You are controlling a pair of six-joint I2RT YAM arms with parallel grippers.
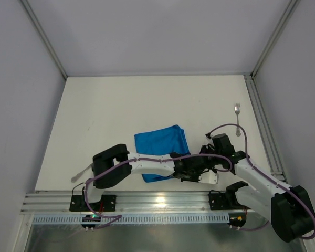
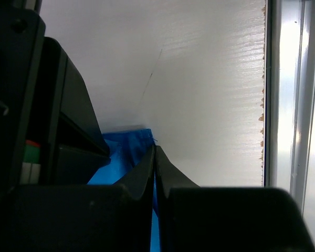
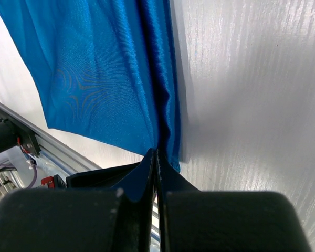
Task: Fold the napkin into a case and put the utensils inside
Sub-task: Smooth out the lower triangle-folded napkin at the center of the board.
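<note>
The bright blue napkin [image 1: 160,143] lies folded over in the middle of the table, its near part hidden under the arms. My left gripper [image 1: 185,169] is shut on the napkin [image 2: 123,152], with blue cloth caught in the thin slit between its fingers [image 2: 155,149]. My right gripper [image 1: 196,160] sits close beside it, shut on the napkin's bunched edge [image 3: 156,152], and the cloth [image 3: 94,68] spreads away from its tips. A silver fork [image 1: 238,118] lies far right. A slim grey utensil [image 1: 81,174] lies near left, beside the left arm's base.
A metal rail [image 1: 147,202] runs along the table's near edge, and another rail [image 1: 262,126] runs down the right side. Grey walls close in the left, right and back of the table [image 1: 121,105].
</note>
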